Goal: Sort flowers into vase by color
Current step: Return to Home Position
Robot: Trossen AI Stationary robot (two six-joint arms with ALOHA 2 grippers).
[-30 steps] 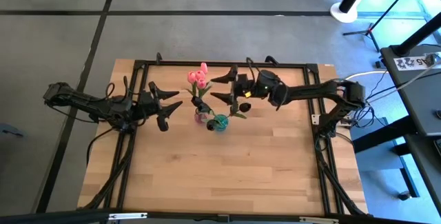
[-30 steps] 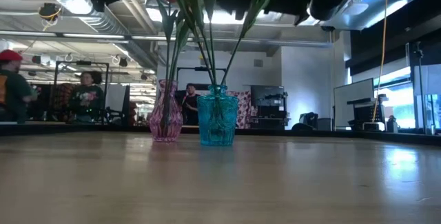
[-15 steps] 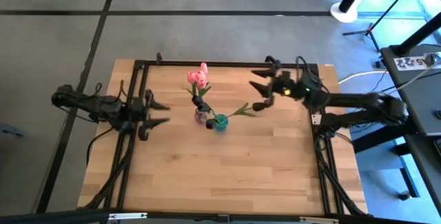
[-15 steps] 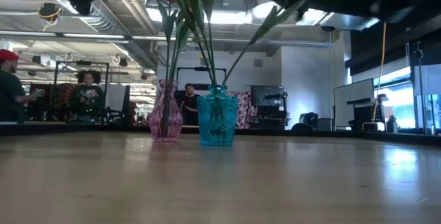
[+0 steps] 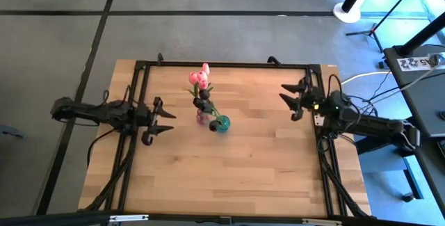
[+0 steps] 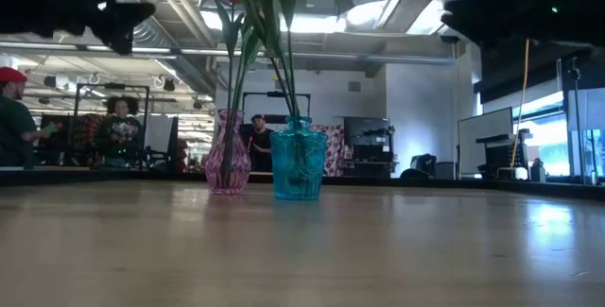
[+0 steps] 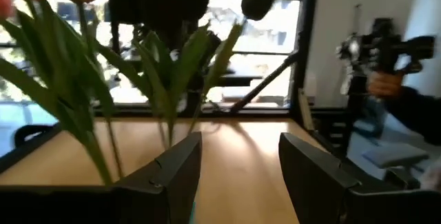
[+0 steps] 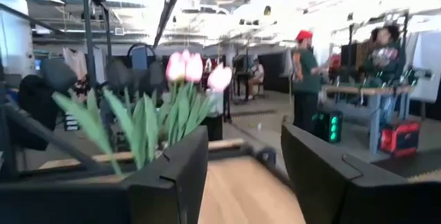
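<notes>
The tulips (image 5: 199, 80) stand in the pink vase (image 6: 228, 163) and blue vase (image 6: 298, 167) midway between the worktop's (image 5: 229, 177) side edges; they look light and floppy, best pinched mid-stem; left claw (image 5: 167, 118) and right claw (image 5: 286, 99) hover near those edges, fingers spread, empty.

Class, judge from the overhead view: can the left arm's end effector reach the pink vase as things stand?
Probably yes. The left end effector is open and faces the pink vase, with nothing between them in the high view.
</notes>
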